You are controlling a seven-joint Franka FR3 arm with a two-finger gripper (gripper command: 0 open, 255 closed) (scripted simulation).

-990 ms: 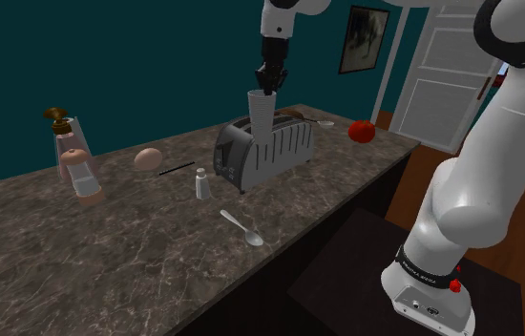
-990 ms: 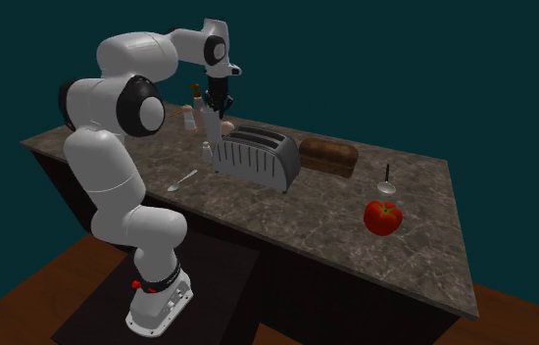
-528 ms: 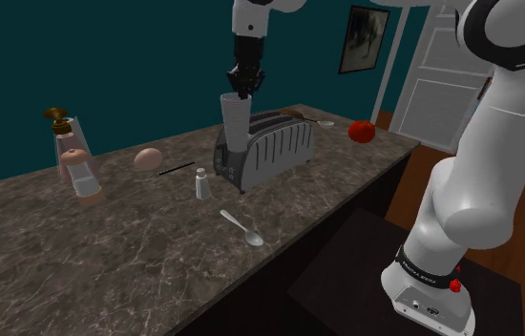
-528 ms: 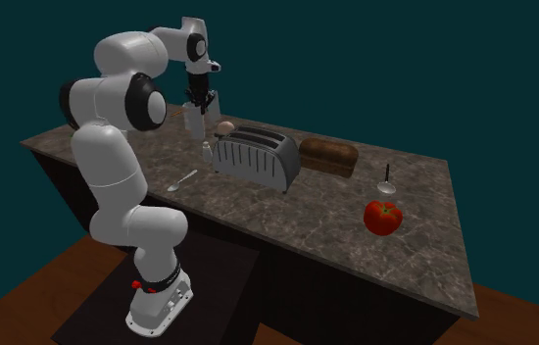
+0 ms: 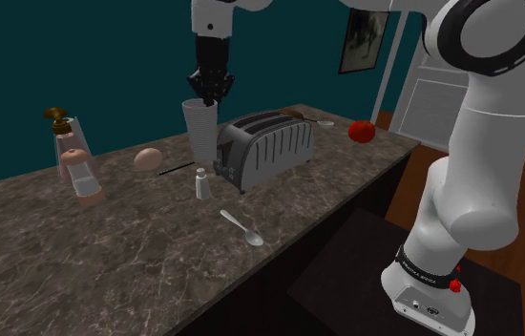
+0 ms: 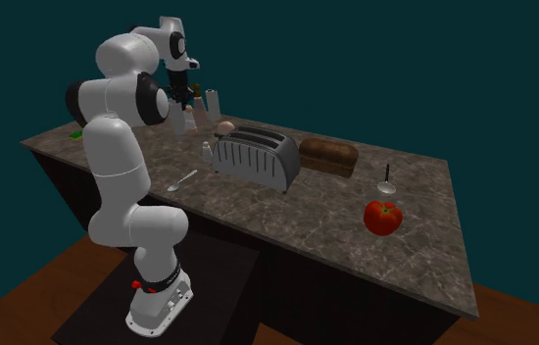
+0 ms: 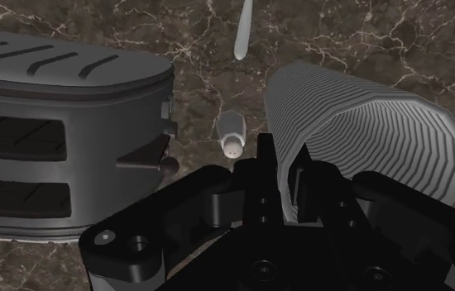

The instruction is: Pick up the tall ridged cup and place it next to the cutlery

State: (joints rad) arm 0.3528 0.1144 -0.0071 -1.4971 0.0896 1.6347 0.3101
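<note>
Tall ridged cup [image 5: 199, 130]: hangs clear of the desk [image 5: 108, 258], pinched at its rim wall in my claw [image 5: 211, 94], one finger inside and one outside, as the wrist view confirms. Over the last second I have carried it from above the toaster [image 5: 262, 148] out past the toaster's end, so it is now over open desk beside the small shaker [image 5: 202, 183]. Judgement: lift and clearance are done; the spoon [image 5: 241, 227] lies nearer the front edge, so what remains is a move forward, a descent beside it, then release.
</note>
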